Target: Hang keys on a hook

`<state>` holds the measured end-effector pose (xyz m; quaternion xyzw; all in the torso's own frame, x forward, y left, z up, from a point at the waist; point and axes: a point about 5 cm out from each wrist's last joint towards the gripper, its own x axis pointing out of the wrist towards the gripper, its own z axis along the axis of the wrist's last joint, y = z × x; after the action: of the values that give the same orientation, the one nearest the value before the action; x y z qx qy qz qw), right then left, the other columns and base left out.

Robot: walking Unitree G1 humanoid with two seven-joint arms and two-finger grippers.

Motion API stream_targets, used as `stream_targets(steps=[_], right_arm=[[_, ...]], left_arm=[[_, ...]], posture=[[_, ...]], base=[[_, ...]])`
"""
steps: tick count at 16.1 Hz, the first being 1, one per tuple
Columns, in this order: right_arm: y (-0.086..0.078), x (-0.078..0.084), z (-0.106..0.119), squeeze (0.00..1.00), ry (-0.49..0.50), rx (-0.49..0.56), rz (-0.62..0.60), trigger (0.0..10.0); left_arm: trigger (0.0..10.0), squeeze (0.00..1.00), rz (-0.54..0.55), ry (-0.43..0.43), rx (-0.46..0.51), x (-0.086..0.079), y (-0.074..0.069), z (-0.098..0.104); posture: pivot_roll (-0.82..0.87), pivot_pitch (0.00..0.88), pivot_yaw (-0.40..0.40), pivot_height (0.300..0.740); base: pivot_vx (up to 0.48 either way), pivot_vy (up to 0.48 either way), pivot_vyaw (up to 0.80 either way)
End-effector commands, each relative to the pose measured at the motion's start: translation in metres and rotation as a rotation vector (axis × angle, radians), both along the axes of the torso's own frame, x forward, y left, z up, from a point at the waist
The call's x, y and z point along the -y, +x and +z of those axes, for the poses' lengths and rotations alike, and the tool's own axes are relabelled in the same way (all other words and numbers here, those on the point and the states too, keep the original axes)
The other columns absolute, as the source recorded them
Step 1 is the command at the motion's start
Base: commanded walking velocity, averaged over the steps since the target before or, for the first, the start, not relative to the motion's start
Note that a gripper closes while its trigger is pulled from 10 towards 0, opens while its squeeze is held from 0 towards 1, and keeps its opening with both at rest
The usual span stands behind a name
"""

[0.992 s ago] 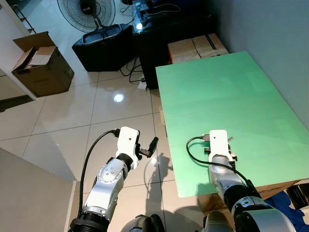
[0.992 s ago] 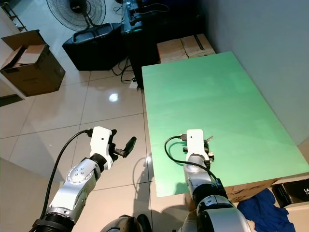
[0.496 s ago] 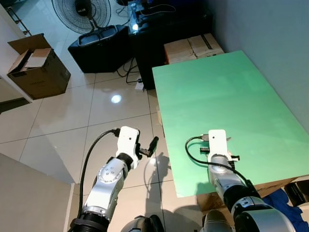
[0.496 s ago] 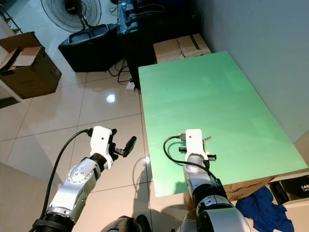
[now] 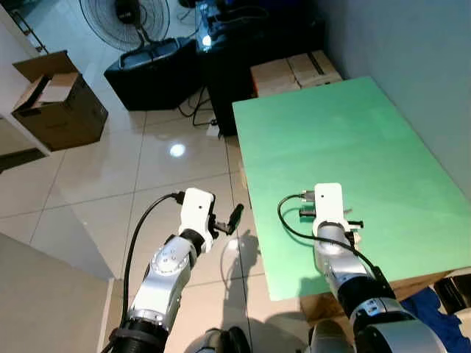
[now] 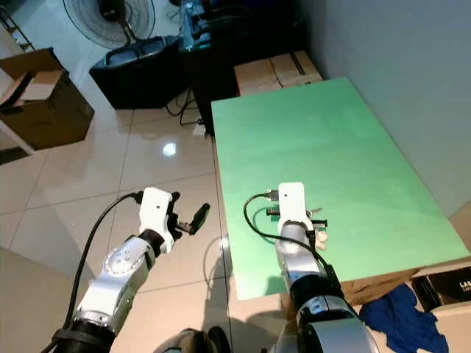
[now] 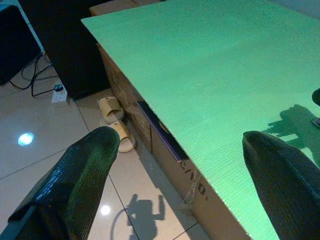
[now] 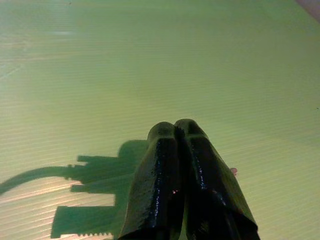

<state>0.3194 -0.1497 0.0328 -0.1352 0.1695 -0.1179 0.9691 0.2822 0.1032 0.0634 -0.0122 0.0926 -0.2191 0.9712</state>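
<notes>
One end effector over the near end of the green bench (image 5: 346,140); no hook visible.
Right end effector (image 8: 180,131), fingers pressed together, has swung left and slightly up-frame; whether it grips keys cannot be told. A small pale object (image 6: 321,237) lies beside that wrist, possibly the keys. Left end effector (image 5: 234,217) hovers spread wide over the tiled floor (image 5: 110,176), lower centre-left. Bench centre offers open room; its near edge lies close.

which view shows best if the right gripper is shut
The right wrist view: the right gripper has its two black fingers pressed together above the green board, with no gap. In the two eye views its white wrist housing hides the fingers. The left wrist view shows a dark bit at the edge.
</notes>
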Motion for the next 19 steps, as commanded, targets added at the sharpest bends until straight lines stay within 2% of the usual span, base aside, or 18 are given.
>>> stream_targets(steps=[1,3,4,10,14,16,17,19], right_arm=[[0.0,-0.006,0.001,0.0,0.008,0.006,0.012,0.0],[-0.004,0.001,-0.003,0.02,-0.013,-0.024,-0.024,10.0],[-0.005,0.003,-0.002,1.0,-0.013,-0.018,-0.034,10.0],[-0.01,0.01,-0.008,1.0,-0.009,-0.041,-0.071,10.0],[-0.009,0.006,-0.008,1.0,-0.001,-0.044,-0.065,10.0],[-0.011,0.007,-0.013,1.0,-0.035,-0.089,-0.057,10.0],[-0.011,0.007,-0.013,0.0,-0.042,-0.088,-0.061,10.0],[-0.016,0.011,-0.018,0.0,-0.061,-0.102,-0.093,10.0]], left_arm=[[10.0,0.0,0.004,0.007,-0.013,-0.004,-0.001,-0.004],[10.0,0.0,0.002,0.007,-0.016,-0.004,-0.001,-0.004],[10.0,0.0,0.002,0.007,-0.016,-0.004,-0.001,-0.004],[10.0,0.0,0.003,0.008,-0.018,-0.005,-0.002,-0.005],[10.0,0.0,0.002,0.013,-0.02,-0.006,-0.004,-0.005],[10.0,0.0,0.003,0.019,-0.022,-0.008,-0.003,-0.005],[10.0,0.0,0.003,0.019,-0.022,-0.008,-0.003,-0.005],[10.0,0.0,0.0,0.025,-0.023,-0.011,-0.004,-0.005]], posture=[[-0.31,0.089,0.233,0.74],[-0.31,0.095,0.234,0.74],[-0.31,0.095,0.235,0.74],[-0.3,0.1,0.236,0.74],[-0.29,0.106,0.239,0.74],[-0.29,0.11,0.244,0.74],[-0.29,0.111,0.245,0.74],[-0.28,0.115,0.252,0.74]], base=[[0.0,0.0,0.0],[0.0,0.0,0.0],[0.0,0.0,0.0],[0.0,0.0,0.0],[0.0,0.0,0.0],[0.0,0.0,0.0],[0.0,0.0,0.0],[0.0,0.0,0.0]])
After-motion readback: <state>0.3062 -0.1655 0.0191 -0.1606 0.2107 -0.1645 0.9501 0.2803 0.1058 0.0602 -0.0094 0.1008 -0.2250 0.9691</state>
